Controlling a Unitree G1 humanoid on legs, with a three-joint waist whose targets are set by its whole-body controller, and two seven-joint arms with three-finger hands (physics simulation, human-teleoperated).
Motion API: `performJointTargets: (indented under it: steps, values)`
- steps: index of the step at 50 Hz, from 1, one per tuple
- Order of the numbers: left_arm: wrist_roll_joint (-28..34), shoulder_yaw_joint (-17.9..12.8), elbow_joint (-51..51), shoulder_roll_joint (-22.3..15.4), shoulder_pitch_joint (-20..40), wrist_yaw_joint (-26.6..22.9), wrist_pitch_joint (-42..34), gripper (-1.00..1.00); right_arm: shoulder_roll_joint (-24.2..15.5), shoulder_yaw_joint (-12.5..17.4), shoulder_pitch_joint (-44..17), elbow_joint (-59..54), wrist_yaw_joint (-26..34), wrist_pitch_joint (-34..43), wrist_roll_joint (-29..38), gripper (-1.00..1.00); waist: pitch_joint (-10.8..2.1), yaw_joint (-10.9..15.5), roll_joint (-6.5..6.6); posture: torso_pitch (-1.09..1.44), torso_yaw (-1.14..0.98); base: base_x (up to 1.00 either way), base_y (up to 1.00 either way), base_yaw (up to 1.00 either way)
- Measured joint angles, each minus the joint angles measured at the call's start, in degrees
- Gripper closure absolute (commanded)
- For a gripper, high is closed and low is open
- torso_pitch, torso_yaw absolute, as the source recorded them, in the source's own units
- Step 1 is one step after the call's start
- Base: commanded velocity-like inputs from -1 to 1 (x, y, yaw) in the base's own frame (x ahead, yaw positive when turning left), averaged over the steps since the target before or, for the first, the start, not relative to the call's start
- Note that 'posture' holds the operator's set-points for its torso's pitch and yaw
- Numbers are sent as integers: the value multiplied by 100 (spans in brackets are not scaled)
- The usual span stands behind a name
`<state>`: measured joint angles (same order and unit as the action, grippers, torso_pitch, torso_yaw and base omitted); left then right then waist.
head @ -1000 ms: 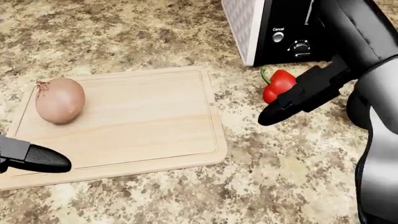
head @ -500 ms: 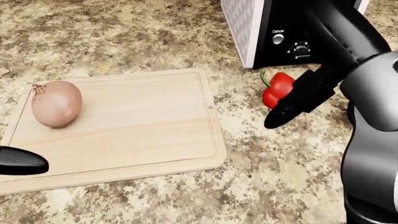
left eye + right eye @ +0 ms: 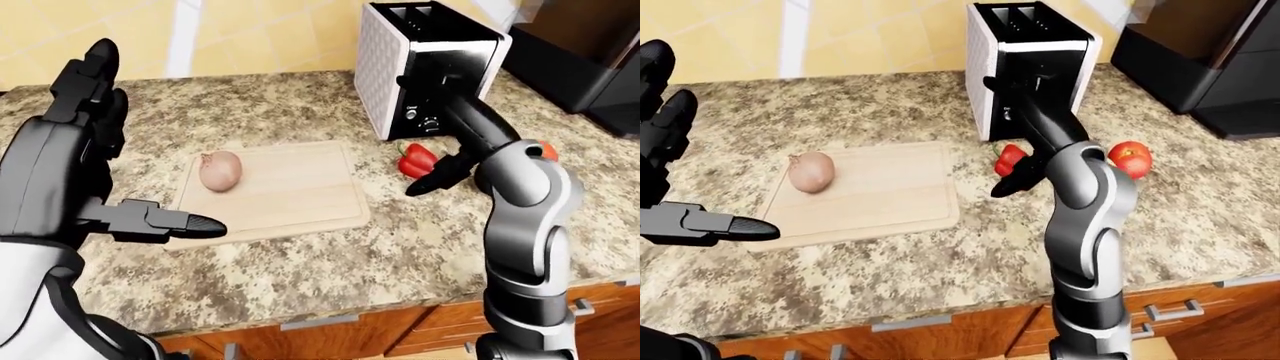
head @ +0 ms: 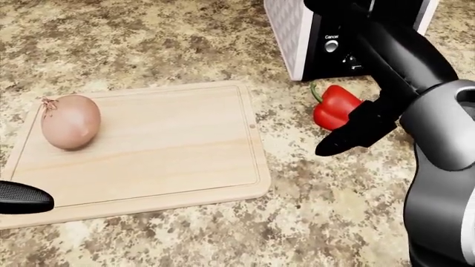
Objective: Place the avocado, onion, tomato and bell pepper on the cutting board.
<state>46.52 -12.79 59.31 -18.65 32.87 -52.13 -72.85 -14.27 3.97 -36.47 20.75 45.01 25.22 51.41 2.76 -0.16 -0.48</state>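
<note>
One of the four vegetables is on the board so far, by my count — the onion point(image 4: 70, 129), lying near the left end of the wooden cutting board point(image 4: 178, 161) in the head view, with its stem tuft pointing up and left. Nearest the cameras, my left hand point(image 3: 95, 150) hangs over the counter's near edge by the board's lower left corner, fingers spread and empty, one dark fingertip just overlapping the board's edge in the head view. Further in, my right hand point(image 4: 356, 128) is beside the red bell pepper point(image 4: 332, 107), fingers unclenched and not yet wrapped round it; they sit just to the pepper's right and below it, and I cannot tell whether they touch. The pepper lies on the granite countertop point(image 4: 319, 222) between the board's right edge and the toaster point(image 3: 425, 67), tilted, its green stem pointing up and left toward the toaster. I judge the pepper is the right hand's job — it is much the nearer one, and closing means coming in from the pepper's right, then carrying it left to the board. Beyond my right elbow the tomato point(image 3: 1130, 159) waits, well apart from the board. The avocado shows only partly, behind my right wrist.
</note>
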Motion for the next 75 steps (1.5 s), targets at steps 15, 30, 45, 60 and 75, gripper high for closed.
performJointTargets:
  steps: [15,30,45,60,75]
  values:
    - [103,-14,-4,14,-16,-73,70,-100,-34,53,112,-174,40,-183,115,-51,-14,0,-6,0,0,0,0,0]
    - [36,-100,3,-50,-5,-100,69,-100,-79,56,11,-568,-60,-271,86,-43,-28,0,5,0,0,0,0,0]
    - [143,-174,-6,68,-71,-187,225,-100,-98,39,-47,-1008,-236,-391,27,-45,-29,7,-7,0,0,0,0,0]
    - [408,-193,3,79,7,-438,293,-100,-163,35,-103,-1181,-227,-454,26,-44,-23,8,-12,0,0,0,0,0]
    - [241,-164,-3,10,-69,-282,285,-100,-234,53,-215,-1356,-127,-682,252,-44,-20,6,-10,0,0,0,0,0]
